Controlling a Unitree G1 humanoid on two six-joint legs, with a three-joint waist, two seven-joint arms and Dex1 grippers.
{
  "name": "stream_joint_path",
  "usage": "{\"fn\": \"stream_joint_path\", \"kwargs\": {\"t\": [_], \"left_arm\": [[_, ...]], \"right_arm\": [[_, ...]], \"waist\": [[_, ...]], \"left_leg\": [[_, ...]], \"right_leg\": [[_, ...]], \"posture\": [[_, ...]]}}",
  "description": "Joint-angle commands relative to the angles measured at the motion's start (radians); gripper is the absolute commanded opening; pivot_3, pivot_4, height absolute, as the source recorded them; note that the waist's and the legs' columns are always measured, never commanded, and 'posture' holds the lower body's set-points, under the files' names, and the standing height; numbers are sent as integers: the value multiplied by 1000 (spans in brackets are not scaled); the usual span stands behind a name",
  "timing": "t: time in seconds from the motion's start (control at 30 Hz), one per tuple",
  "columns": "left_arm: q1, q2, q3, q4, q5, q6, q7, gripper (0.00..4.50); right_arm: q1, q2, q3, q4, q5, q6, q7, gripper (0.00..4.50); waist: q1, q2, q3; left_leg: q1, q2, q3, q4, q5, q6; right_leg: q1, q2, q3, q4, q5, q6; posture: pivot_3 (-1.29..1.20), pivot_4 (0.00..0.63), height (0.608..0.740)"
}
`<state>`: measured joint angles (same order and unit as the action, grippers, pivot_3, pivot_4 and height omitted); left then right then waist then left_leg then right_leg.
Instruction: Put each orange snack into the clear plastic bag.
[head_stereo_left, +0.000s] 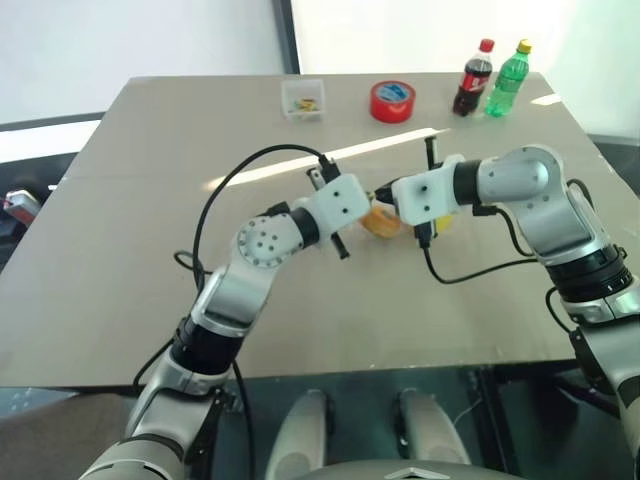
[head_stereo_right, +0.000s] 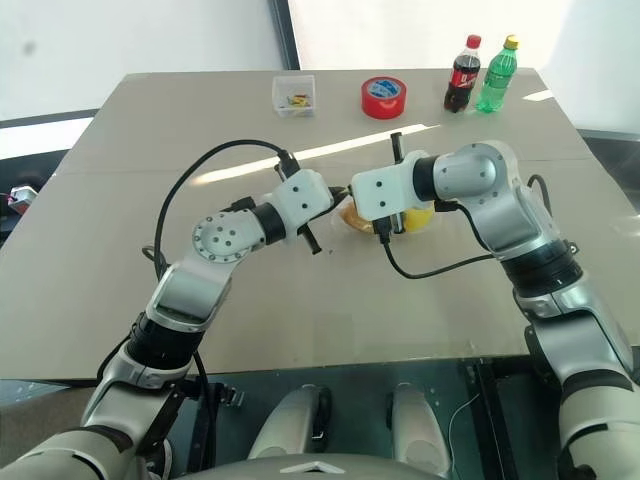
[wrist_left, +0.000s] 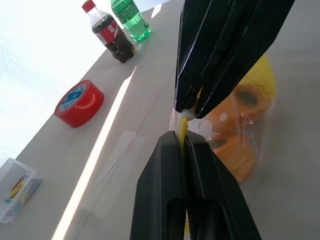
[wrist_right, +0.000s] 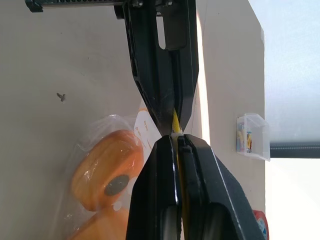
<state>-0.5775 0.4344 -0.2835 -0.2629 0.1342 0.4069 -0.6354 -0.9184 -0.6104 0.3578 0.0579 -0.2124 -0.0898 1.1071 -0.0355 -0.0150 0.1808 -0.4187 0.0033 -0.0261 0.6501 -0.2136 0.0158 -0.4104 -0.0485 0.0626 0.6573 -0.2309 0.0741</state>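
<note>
At table centre: clear plastic bag (wrist_right: 107, 165), 2 orange snacks (wrist_right: 105, 167) inside
Left gripper (wrist_left: 186, 139): pinched on bag's yellow strip (wrist_left: 183, 127)
Right gripper (wrist_right: 175, 140): clamped on same strip, tip to tip

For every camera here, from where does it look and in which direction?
Left eye view: on the head, looking forward and down over the table; both arms show, left tool meeting right tool.
Right eye view: the second head eye, same scene.
Left wrist view: along the left tool's shut fingers at the clear plastic bag with the orange snacks.
Right wrist view: along the right tool's shut fingers at the same bag.
Both wrist views share the bag's yellow strip, pinched by both tools.
</note>
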Motion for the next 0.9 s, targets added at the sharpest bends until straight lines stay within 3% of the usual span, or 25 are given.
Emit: {"fn": "stream_joint_path", "kwargs": {"t": [0.03, 0.63, 0.9], "left_arm": [[-8, 1, 9, -28, 3, -39, 7, 0], [-9, -1, 1, 2, 14, -90, 6, 0], [-15, 2, -2, 7, 15, -105, 5, 0]], "right_arm": [[-25, -39, -31, 27, -26, -3, -16, 51], [-50, -252, -84, 236, -105, -69, -109, 51], [-72, -295, -89, 285, -146, -60, -174, 51]], "waist": [[0, 0, 0], [-2, 0, 0], [-3, 0, 0]], "left_leg": [[0, 0, 0, 0, 0, 0], [0, 0, 1, 0, 0, 0], [0, 0, 2, 0, 0, 0]], "right_leg": [[0, 0, 0, 0, 0, 0], [0, 0, 1, 0, 0, 0], [0, 0, 1, 0, 0, 0]], "posture": [[0, 150, 740], [0, 150, 740], [0, 150, 740]]}}
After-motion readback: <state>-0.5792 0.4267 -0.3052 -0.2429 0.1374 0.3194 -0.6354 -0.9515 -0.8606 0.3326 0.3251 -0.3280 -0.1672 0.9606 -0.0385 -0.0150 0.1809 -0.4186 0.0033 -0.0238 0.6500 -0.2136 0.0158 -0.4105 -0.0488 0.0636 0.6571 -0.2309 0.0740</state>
